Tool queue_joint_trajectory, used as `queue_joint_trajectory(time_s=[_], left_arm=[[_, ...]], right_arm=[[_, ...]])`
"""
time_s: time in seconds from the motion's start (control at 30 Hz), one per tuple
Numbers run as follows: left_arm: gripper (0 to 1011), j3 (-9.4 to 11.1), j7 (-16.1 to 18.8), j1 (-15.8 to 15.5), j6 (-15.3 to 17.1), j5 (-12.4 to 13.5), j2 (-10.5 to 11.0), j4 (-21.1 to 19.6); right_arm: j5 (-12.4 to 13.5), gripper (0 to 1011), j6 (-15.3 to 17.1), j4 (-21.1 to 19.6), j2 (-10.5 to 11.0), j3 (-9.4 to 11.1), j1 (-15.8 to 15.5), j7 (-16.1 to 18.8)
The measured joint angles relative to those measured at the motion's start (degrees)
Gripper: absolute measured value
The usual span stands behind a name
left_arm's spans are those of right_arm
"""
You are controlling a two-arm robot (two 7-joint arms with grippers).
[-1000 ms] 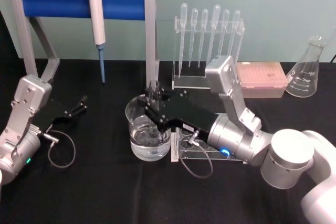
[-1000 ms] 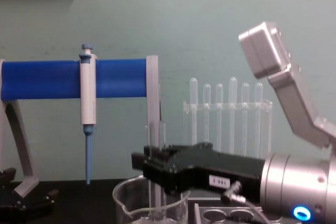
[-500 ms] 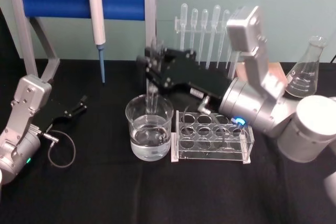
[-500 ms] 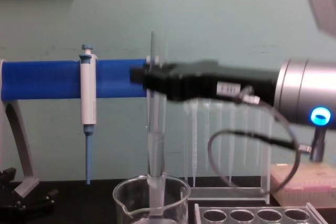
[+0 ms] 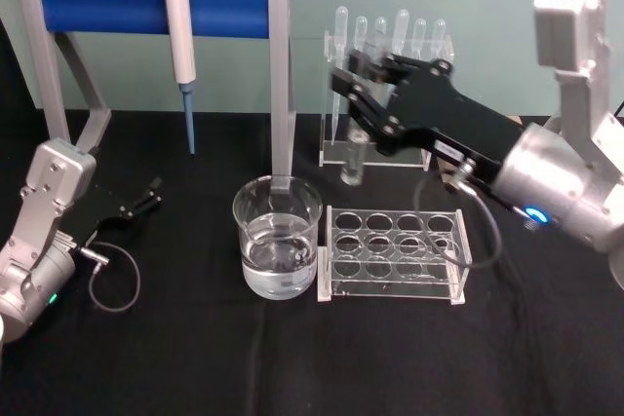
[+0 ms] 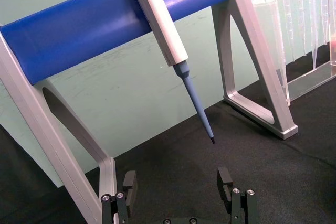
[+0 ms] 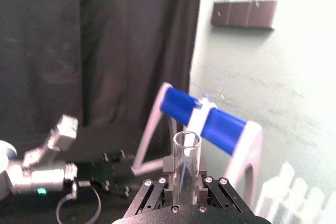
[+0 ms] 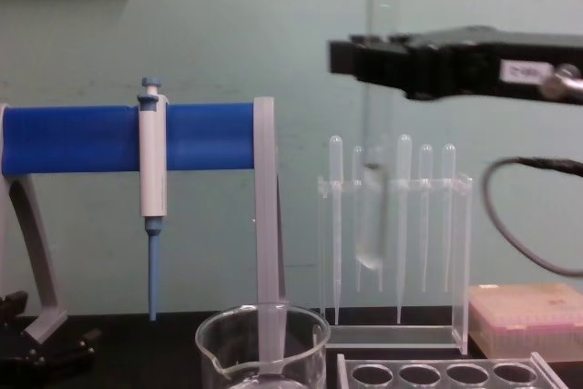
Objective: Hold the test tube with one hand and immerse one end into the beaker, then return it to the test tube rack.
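Head view, with chest and wrist views. The right pincer (image 5: pixel 359 94) is closed on the test tube (image 8: pixel 375 125), gripping it near its upper part so that the open rim stands above the fingers and the rounded bottom hangs free below; the tube's long axis is upright, or very nearly so. In the chest view the tube hangs in the air in front of the pipette stand (image 8: pixel 396 252), its lower end well clear of the beaker (image 5: pixel 278 250) and of the tube rack (image 5: pixel 393 255). Liquid appears to sit in the tube's lower part, so the dip is judged done and the return is the step in hand. The relation that governs the coming move: the rack lies below the held tube and toward 5 o'clock from it on the bench (image 5: pixel 195 358), while the beaker lies toward 7 o'clock; the upright axis already suits a straight descent into a rack hole once the tube is carried over one. The left pincer (image 6: pixel 178 190) rests parked at 9 o'clock on the bench, fingers apart and empty, far from the rack.
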Motion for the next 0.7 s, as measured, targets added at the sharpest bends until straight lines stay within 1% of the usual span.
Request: queue_joint_trajectory(time_s=[0.03,0.17,0.27,0.47,0.7], left_arm=[[1000,0.00,0.00,0.00,0.00,0.00,0.00,0.00],[1000,0.00,0.00,0.00,0.00,0.00,0.00,0.00],[1000,0.00,0.00,0.00,0.00,0.00,0.00,0.00],[1000,0.00,0.00,0.00,0.00,0.00,0.00,0.00],[1000,0.00,0.00,0.00,0.00,0.00,0.00,0.00]], right_arm=[[0.02,241,-0.03,-0.26,0.82,0.54,-1.02,-0.35],[-0.26,239,-0.16,0.05,2.12,1.03,-3.03,-0.80],[-0.92,241,-0.46,1.00,2.48,1.01,-4.22,-0.98],[-2.11,241,-1.30,3.08,2.23,0.86,-5.25,-1.21],[-2.99,241,-2.55,6.23,0.72,0.74,-5.33,-1.01]])
